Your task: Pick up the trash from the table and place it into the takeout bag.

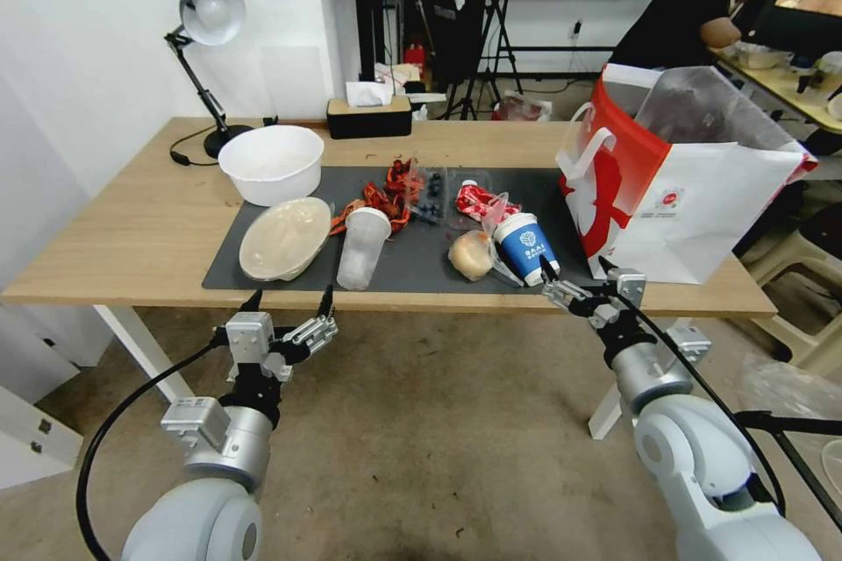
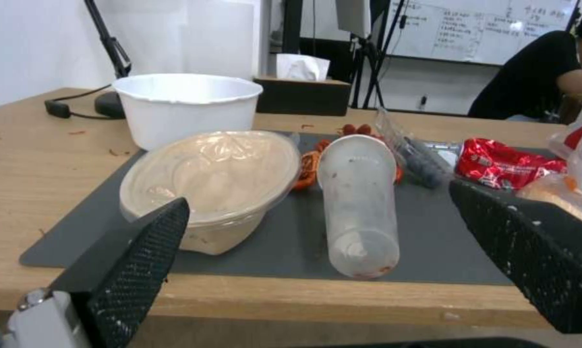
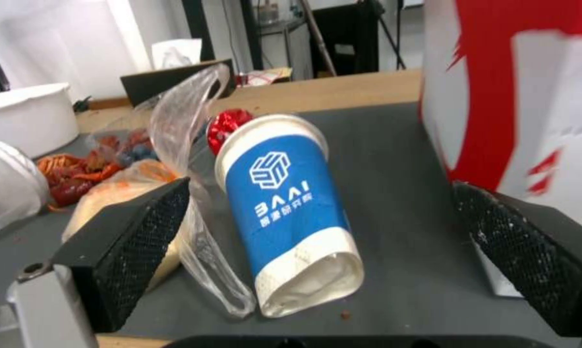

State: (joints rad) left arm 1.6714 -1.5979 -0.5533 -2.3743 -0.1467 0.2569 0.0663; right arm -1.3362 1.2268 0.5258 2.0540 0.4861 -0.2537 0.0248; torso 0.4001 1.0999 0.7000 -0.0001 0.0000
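Here two cups (image 1: pixel 524 247), one bun (image 1: pixel 471 254), perhaps one wrapper (image 1: pixel 478 200); both hands (image 1: pixel 287 307) spread apart.

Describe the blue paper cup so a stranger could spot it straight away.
Start at the big white-and-red takeout bag on the table's right end. Just left of it, on the dark mat, lies the paper cup, beside a bagged bun. It alone has a blue wall with white logo.

The long light-wood worktop (image 1: pixel 149 228) on white legs carries a dark grey rectangular mat (image 1: pixel 412 259) along its near edge. On the table stand a round white plastic bowl (image 1: pixel 271 162), a black desk lamp (image 1: pixel 206 13), a dark tissue box (image 1: pixel 368 116) and a large white-and-red paper takeout bag (image 1: pixel 693 193).
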